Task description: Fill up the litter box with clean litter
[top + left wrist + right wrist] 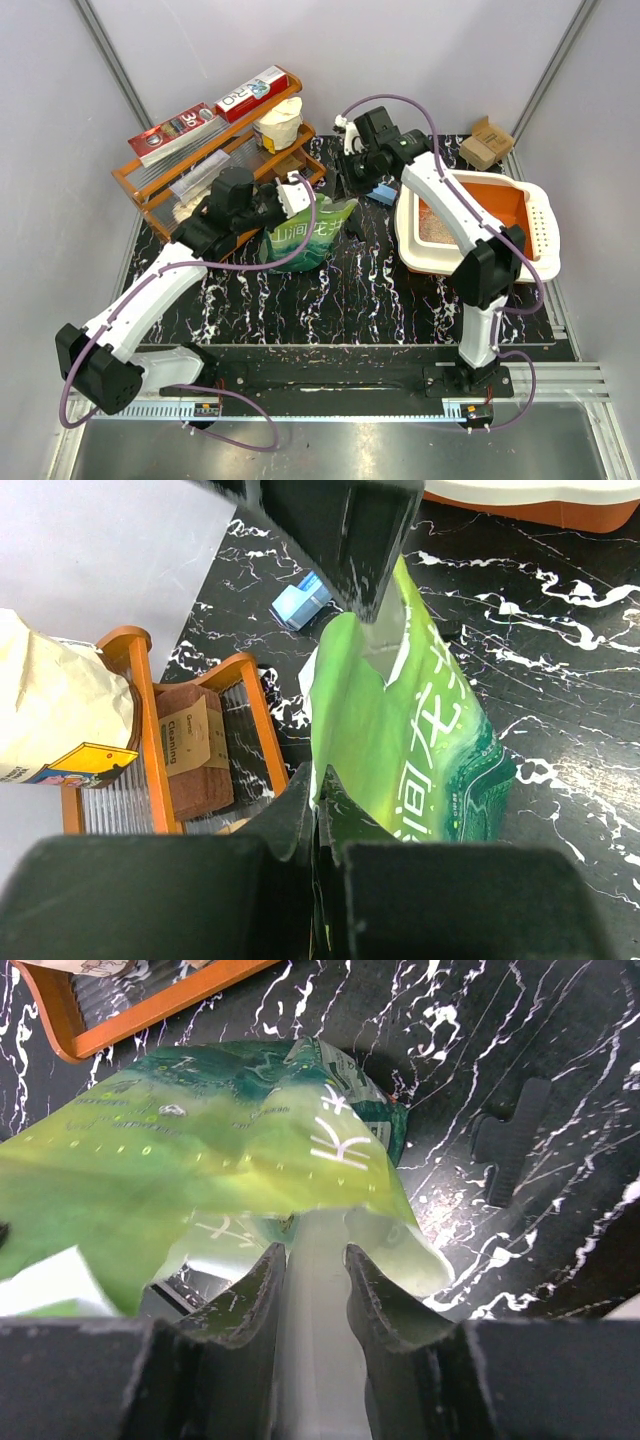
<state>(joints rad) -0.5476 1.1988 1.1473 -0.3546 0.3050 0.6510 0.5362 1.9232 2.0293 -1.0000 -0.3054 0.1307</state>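
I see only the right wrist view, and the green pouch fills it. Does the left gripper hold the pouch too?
Observer: Yes, the left gripper is shut on the edge of the pouch.
Operator: Where is the litter box?
Observer: The litter box stands to the robot's right of the pouch, apart from it.
Operator: Is there litter in it?
Observer: Some pale litter lies at its left end.

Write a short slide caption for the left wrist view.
Left hand pinches the green pouch; orange rack beside it on the marbled table.
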